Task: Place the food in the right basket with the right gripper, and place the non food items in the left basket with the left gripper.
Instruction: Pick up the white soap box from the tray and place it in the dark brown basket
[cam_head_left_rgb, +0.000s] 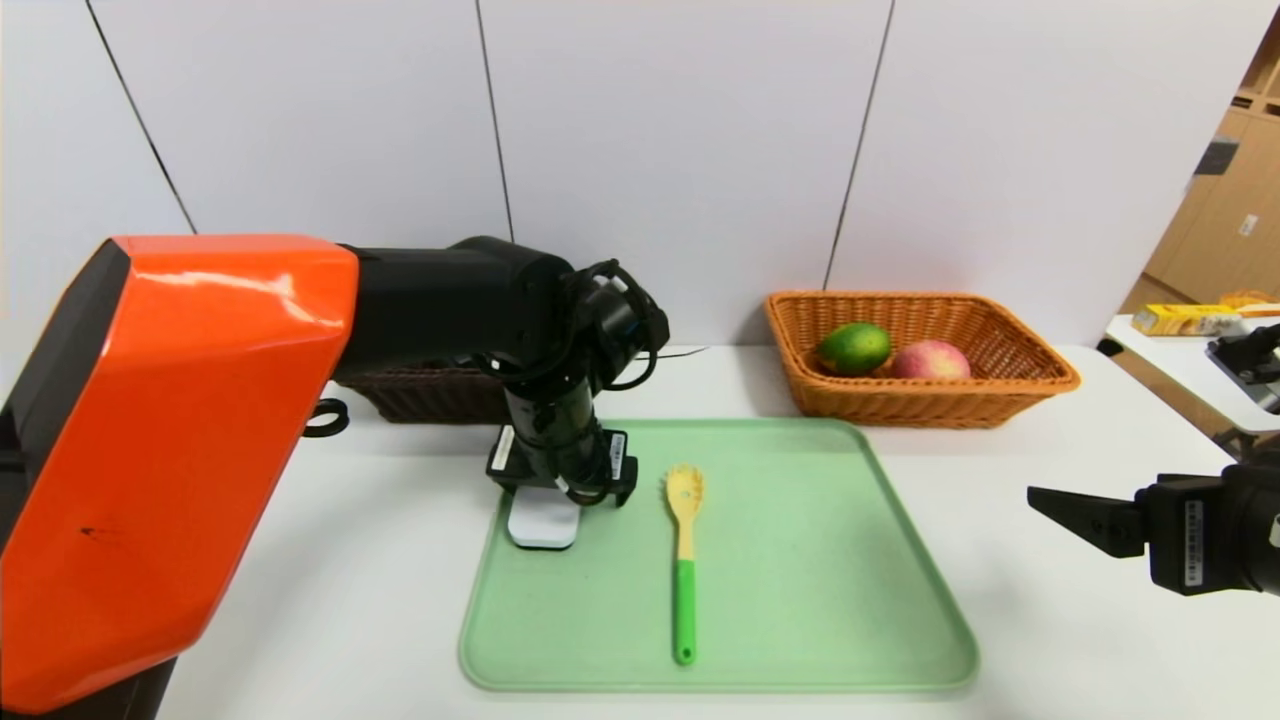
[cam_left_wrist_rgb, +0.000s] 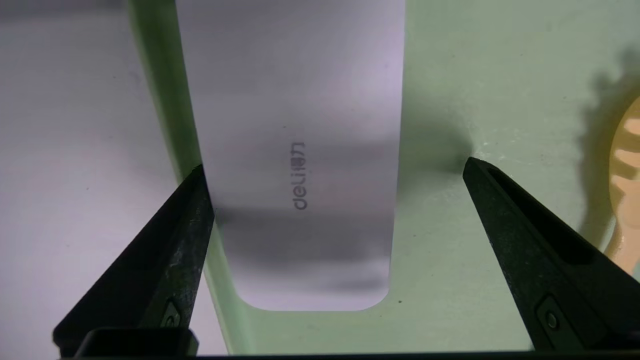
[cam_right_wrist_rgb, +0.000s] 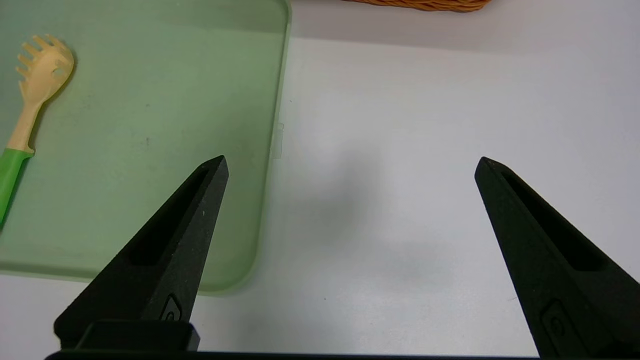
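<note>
The flat white rounded case (cam_head_left_rgb: 543, 522) lies at the left edge of the green tray (cam_head_left_rgb: 800, 560). My left gripper (cam_head_left_rgb: 560, 492) is down over it, open, with the case (cam_left_wrist_rgb: 300, 150) between the spread fingers; one finger (cam_left_wrist_rgb: 170, 250) touches its side, the other stands apart. The yellow spoon with green handle (cam_head_left_rgb: 684, 560) lies in the tray's middle and shows in the right wrist view (cam_right_wrist_rgb: 30, 100). The green fruit (cam_head_left_rgb: 854, 348) and the peach (cam_head_left_rgb: 930, 360) sit in the orange basket (cam_head_left_rgb: 1010, 385). The dark brown basket (cam_head_left_rgb: 430, 395) is mostly hidden behind my left arm. My right gripper (cam_right_wrist_rgb: 350, 165) is open and empty over the table right of the tray.
The soap-like block and the pump bottle are out of view. A second table (cam_head_left_rgb: 1190, 370) with a yellow box (cam_head_left_rgb: 1185, 319) stands at the far right. A white panelled wall runs behind the table.
</note>
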